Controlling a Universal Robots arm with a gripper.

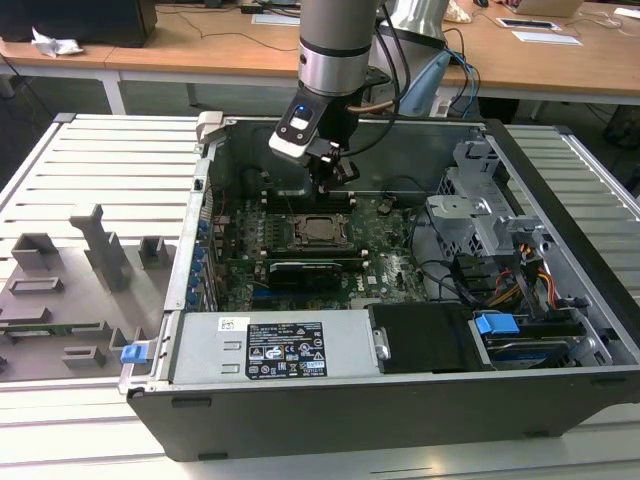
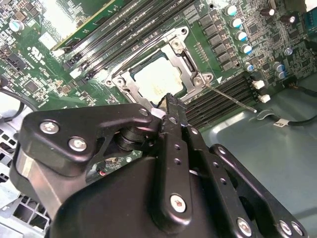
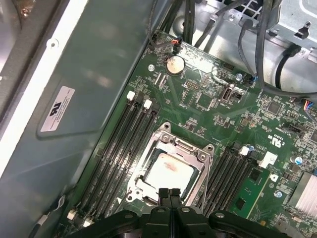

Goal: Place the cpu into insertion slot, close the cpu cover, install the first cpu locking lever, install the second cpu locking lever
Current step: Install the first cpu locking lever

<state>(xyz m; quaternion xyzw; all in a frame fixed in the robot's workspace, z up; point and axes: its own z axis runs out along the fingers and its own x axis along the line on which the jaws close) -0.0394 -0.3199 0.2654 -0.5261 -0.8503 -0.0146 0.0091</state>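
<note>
The cpu [image 3: 168, 171] lies flat in the insertion slot [image 2: 117, 79] on the green board, its pale metal top showing through the window of the cpu cover [image 3: 187, 148]. The cover lies down over the chip. A thin wire locking lever [image 2: 233, 99] sticks out sideways from one corner of the socket, over the memory slots. My gripper [image 3: 168, 192] hangs just above the socket's edge with its two fingers pressed together and nothing between them. In the exterior view the gripper [image 1: 323, 183] is inside the open case, above the cpu [image 1: 320, 229].
Long black memory slots [image 3: 119, 148] flank the socket on both sides. A black card [image 1: 305, 272] sits near the socket. The case wall [image 3: 89, 74], the power supply [image 1: 275, 345], the drive cage [image 1: 480, 215] and cables [image 1: 470, 280] close in around the board.
</note>
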